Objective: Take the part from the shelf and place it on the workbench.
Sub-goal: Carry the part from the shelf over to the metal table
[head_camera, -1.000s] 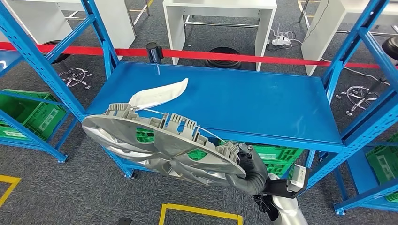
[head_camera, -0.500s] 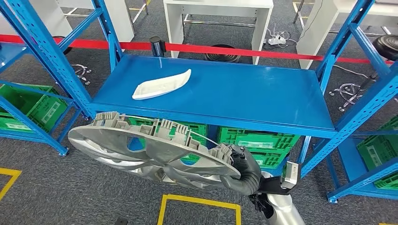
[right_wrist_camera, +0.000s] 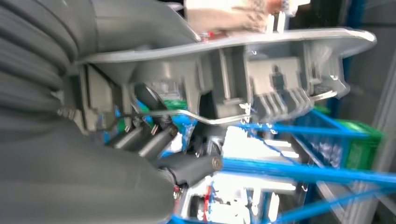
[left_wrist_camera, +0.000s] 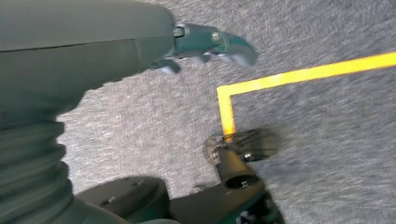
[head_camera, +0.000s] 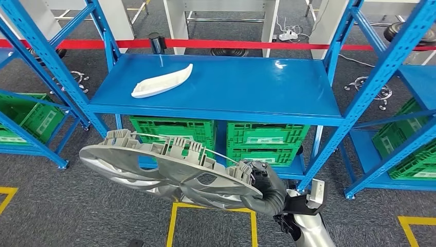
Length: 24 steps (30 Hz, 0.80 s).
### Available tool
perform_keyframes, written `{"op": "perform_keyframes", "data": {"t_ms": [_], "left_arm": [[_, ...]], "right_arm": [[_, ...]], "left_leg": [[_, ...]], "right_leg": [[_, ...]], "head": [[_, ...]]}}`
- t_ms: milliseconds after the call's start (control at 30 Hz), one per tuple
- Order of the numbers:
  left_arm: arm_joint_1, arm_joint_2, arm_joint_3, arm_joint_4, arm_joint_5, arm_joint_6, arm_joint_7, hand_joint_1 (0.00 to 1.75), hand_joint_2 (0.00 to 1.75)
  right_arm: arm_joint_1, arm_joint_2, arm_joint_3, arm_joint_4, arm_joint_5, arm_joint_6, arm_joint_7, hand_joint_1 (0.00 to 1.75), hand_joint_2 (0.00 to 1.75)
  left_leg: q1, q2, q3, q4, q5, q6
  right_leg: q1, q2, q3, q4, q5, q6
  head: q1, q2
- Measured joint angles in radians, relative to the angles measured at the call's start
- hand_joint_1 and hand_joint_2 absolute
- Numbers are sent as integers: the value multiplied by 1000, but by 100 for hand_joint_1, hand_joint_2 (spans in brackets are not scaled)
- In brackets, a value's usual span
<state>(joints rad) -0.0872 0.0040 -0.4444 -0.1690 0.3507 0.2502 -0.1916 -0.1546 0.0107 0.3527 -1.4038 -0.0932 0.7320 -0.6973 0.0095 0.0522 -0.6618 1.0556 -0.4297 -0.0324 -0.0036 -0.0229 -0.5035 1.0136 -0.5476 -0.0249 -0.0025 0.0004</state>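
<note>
In the head view my right hand (head_camera: pixel 263 188) grips a large grey wheel cover (head_camera: pixel 169 170) by its rim, holding it nearly upright over the carpet in front of the blue shelf (head_camera: pixel 247 87). In the right wrist view the cover's ribbed back (right_wrist_camera: pixel 261 60) lies close above my fingers (right_wrist_camera: pixel 156 134). A white curved part (head_camera: pixel 161 81) lies on the shelf's left side, well beyond the cover. The left wrist view has my left hand (left_wrist_camera: pixel 205 44) hanging over the carpet, fingers apart and holding nothing.
Green crates (head_camera: pixel 267 141) sit under the shelf board, with more (head_camera: pixel 25 118) in the racks at left and right (head_camera: pixel 411 149). A red barrier tape (head_camera: pixel 216 45) runs behind the shelf. Yellow tape (head_camera: pixel 211 208) marks the grey carpet near my feet.
The whole picture has shifted: the shelf now looks farther off and the crates under it have come into sight, so the camera has moved back. The wheel cover stays in my right hand.
</note>
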Motion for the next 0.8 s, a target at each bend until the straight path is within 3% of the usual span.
{"op": "perform_keyframes", "data": {"t_ms": [100,133,167,200,233,300,367,433,500,567,633,667,700,733,800], "left_arm": [[2,-1,0,0,0,0,-2,0,175],[2,-1,0,0,0,0,-3,0,175],[2,-1,0,0,0,0,-3,0,175],[3,-1,0,0,0,0,-4,0,175],[3,0,0,0,0,0,-5,0,175],[3,2,0,0,-2,0,-5,0,175],[4,3,0,0,-6,1,-6,0,175],[3,3,-1,0,-9,2,-7,0,175],[2,3,-1,0,-9,2,-8,0,175],[3,4,-1,0,-10,2,-10,0,175],[5,4,-1,0,-10,2,-11,0,175],[6,4,-1,0,-10,2,-11,0,175],[6,4,-1,0,-10,2,-11,0,175],[6,3,-1,0,-10,2,-11,0,175],[4,3,-1,0,-10,2,-11,0,175]], "right_arm": [[2,0,1,1,2,1,0,175,175],[3,0,1,2,3,2,0,175,175],[5,0,1,3,3,2,0,175,175],[6,0,1,4,3,3,0,175,175],[7,0,1,5,3,4,0,175,175],[8,0,1,5,3,5,0,175,175],[8,0,1,5,3,6,0,175,175],[9,0,1,5,3,7,0,175,175],[9,-1,1,5,2,8,0,175,175],[9,-1,1,5,1,8,0,175,175],[9,-2,1,7,0,9,0,175,175],[10,-2,1,10,0,9,0,175,175],[10,-3,1,12,1,9,0,175,175],[10,-4,1,14,1,9,0,175,175],[8,-5,1,16,1,9,0,175,175]], "left_leg": [[3,-40,-57,169,-116,-11],[3,-45,-70,219,-138,-12],[3,-47,-68,239,-140,-11],[2,-50,-47,219,-124,-8],[2,-58,-8,162,-97,-3],[3,-102,78,24,-62,9],[1,-132,116,-41,-59,15],[0,-115,118,-50,-57,21],[4,-88,119,-61,-52,34],[5,-61,116,-66,-48,43],[5,-34,111,-62,-47,45],[4,-20,108,-60,-47,45],[4,-7,107,-57,-48,44],[4,5,106,-54,-49,43],[2,26,106,-45,-54,36]], "right_leg": [[-1,25,-25,0,23,-10],[0,34,-32,1,29,-10],[0,44,-39,1,34,-9],[1,54,-43,2,38,-7],[1,64,-46,2,42,-5],[-1,83,-51,2,47,3],[-6,101,-57,2,55,15],[-8,119,-64,0,62,29],[-5,95,-80,26,45,40],[-3,50,-130,128,-13,49],[-5,37,-193,257,-66,56],[-7,36,-206,285,-68,59],[-8,33,-199,274,-52,60],[-9,25,-171,224,-21,61],[-7,-14,-97,83,33,56]], "head": [[-8,0],[-10,0],[-10,0],[-11,0],[-12,0],[-11,0],[-13,0],[-15,0],[-12,0],[-6,0],[-1,0],[0,0],[1,0],[2,0],[5,0]]}}
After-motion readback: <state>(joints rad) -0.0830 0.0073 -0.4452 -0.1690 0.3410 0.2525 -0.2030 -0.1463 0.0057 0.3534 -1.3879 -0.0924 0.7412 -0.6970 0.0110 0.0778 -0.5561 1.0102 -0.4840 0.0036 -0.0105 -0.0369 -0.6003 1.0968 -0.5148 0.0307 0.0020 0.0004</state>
